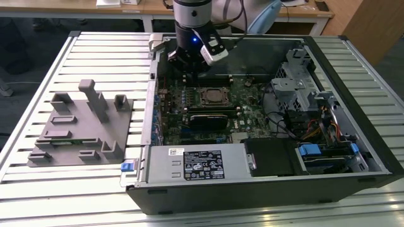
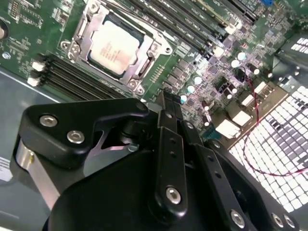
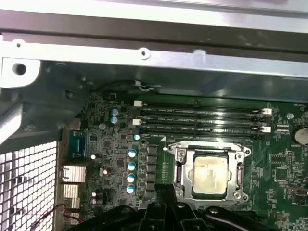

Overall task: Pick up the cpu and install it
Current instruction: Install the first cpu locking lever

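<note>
CPU (image 2: 114, 48) lies flat inside its socket frame (image 2: 82, 33) on the green motherboard (image 2: 202, 62), its pale metal top facing up; in the first wrist view the same chip (image 3: 210, 174) sits framed by the silver bracket (image 3: 179, 169), beside the rows of memory slots (image 3: 202, 120). The fingers (image 2: 166, 113) are pressed together with nothing between them, their black tips poised above the board just beside the socket and not touching the chip. In the exterior view the fingers (image 1: 188, 64) point straight down from a vertical black wrist, with the arm (image 1: 192, 14) rising upright over the far part of the open computer case (image 1: 353, 123). The case lies on its side on a slatted metal surface (image 1: 94, 52). A grey box with a label (image 1: 196, 163) fills the near edge of the case, and a grey moulded fixture (image 1: 82, 127) rests on the surface toward the exterior view's left, well apart from the arm.
</note>
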